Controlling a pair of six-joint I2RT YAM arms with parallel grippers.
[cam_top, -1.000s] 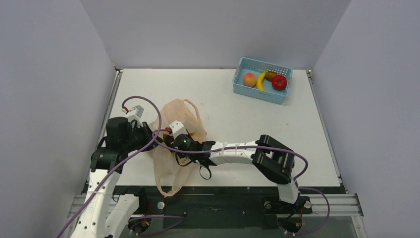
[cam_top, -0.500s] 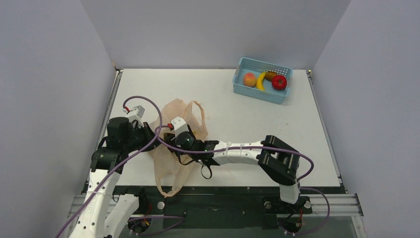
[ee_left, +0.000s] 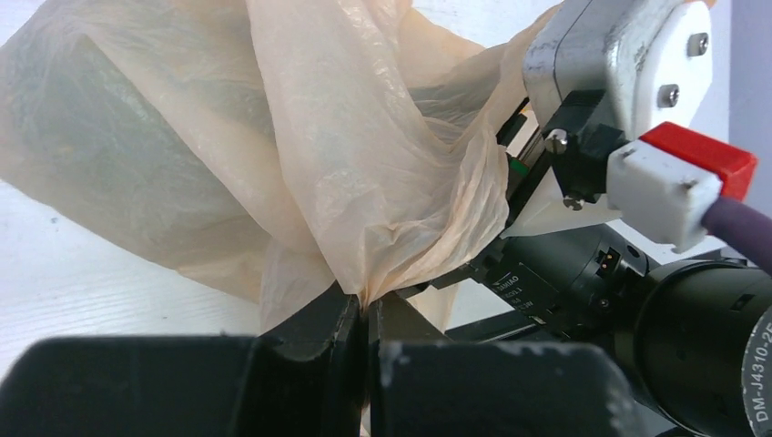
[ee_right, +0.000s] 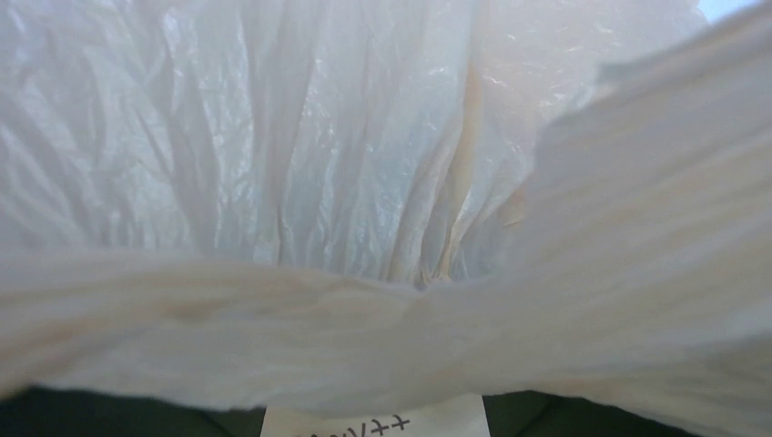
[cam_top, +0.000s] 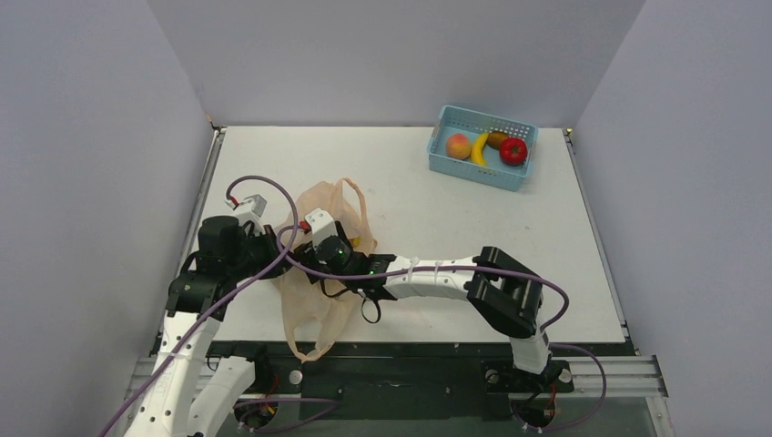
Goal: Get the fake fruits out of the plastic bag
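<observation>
Bag: table's near-left edge, a bit of something yellow inside; left gripper clamped on its film. Right gripper inside bag, opening. Basket, far-right corner: banana, mango, peach, red fruit.

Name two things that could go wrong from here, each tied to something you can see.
The left gripper pinches only a thin fold of the plastic bag; a pull could tear or slip it. Film fills the right wrist view, so the right arm may only grab plastic.
</observation>
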